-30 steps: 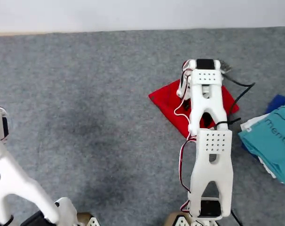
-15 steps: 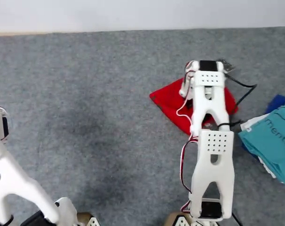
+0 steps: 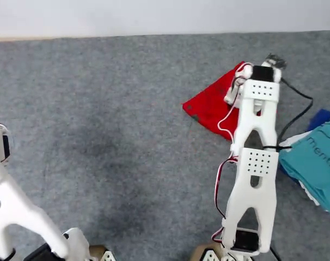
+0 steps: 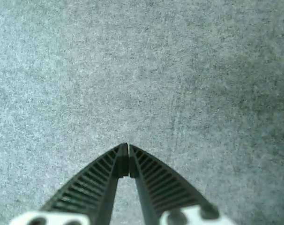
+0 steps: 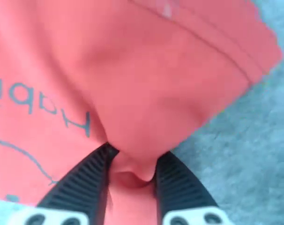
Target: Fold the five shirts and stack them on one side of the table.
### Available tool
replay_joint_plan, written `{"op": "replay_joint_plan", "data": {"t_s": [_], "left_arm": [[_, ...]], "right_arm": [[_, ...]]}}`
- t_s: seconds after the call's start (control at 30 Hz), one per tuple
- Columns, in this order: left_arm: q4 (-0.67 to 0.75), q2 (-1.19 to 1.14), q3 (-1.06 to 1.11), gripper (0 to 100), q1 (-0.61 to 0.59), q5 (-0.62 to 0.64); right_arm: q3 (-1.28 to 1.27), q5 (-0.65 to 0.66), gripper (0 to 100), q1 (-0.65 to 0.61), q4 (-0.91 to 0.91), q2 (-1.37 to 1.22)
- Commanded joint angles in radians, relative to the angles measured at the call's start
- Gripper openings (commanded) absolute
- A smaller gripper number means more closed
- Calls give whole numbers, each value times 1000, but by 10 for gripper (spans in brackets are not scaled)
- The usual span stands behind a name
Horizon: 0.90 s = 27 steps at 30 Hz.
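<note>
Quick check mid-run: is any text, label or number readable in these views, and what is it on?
Red shirt, pinched in the right gripper: bluish printed lettering, only a fragment in view, no whole word readable.
Teal shirt at the table's side: dark lettering, only a fragment shows, no whole word readable.
Numbers, labels or signs: none.

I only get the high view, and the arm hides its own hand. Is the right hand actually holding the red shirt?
Observer: Yes. The right wrist view shows the right hand shut on a bunched fold of the red shirt.
Operator: Is anything in the left hand?
Observer: No. The left hand is shut on nothing, over the bare grey table.
Operator: Which face of the shirt is showing?
Observer: I cannot tell, but bluish lettering shows on the cloth beside the hand.
</note>
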State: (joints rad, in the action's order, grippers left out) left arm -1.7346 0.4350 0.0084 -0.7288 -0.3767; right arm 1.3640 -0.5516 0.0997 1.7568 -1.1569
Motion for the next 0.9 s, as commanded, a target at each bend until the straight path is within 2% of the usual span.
{"op": "replay_joint_plan", "data": {"t_s": [0.0,0.2,0.43,0.57,0.87], "left_arm": [[-17,25,-4,6,2,-8],[0,25,-4,6,2,-84],[3,26,-5,6,2,-94],[3,26,-5,6,3,-94],[2,26,-5,6,3,-94]], "right_arm": [[-3,28,8,39,42,182],[-334,80,8,84,41,568],[-667,210,8,174,39,957],[-717,290,8,254,38,1033],[-718,462,8,420,38,1021]]}}
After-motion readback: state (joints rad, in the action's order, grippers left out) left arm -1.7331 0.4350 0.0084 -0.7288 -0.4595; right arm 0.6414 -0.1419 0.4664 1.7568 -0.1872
